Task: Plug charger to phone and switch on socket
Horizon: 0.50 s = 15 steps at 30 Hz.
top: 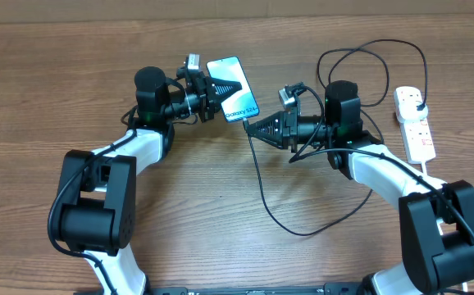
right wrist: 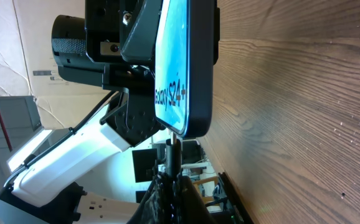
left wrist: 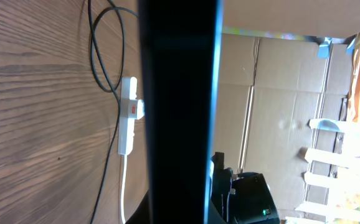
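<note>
Two steps remain, by my reading. Socket (top: 415, 124) lies far right, untouched, charger (top: 259, 176) plug seemingly in it. Left gripper (top: 218, 88) clamps the tilted phone (top: 241, 94); right gripper (top: 253, 128) pinches the charger tip at its port, seating unclear.

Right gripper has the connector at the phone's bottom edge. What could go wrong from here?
1. The phone appears held up by the left gripper alone; pushing the charger tip in could tilt or slide it. Whether the tip is seated, I cannot tell.
2. The charger's slack loops around the right arm; moving the right gripper to the socket may snag it and pull the tip out.
</note>
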Motion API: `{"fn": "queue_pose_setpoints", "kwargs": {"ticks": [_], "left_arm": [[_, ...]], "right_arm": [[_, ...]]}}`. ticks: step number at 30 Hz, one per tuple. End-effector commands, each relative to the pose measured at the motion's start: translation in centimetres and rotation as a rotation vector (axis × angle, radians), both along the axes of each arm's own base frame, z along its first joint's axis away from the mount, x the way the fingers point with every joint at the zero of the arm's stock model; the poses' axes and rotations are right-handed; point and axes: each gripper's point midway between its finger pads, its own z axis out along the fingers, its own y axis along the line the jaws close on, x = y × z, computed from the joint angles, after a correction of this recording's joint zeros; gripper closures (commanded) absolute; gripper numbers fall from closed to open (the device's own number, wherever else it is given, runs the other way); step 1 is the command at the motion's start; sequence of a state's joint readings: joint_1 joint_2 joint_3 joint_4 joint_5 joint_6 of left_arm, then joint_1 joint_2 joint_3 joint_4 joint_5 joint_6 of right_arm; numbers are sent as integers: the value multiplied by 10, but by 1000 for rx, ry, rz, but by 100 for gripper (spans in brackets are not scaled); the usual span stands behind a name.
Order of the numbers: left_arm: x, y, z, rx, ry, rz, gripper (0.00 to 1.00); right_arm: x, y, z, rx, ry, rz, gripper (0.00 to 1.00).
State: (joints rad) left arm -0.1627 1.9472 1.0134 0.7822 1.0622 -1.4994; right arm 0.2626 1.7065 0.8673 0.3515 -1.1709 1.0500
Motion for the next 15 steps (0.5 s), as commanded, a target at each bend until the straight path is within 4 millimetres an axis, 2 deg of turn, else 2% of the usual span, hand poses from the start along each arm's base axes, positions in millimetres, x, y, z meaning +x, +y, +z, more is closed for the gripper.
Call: {"fn": "queue_pose_setpoints", "kwargs": {"ticks": [1,15], "left_arm": [[-16,-13,8,-5,-49,-95,96],[-16,-13,8,-5,-49,-95,96]], "right_arm": [[4,-2,5,-7,-30,-32,96],[2,-2,6,-3,-29,-21,96]]}}
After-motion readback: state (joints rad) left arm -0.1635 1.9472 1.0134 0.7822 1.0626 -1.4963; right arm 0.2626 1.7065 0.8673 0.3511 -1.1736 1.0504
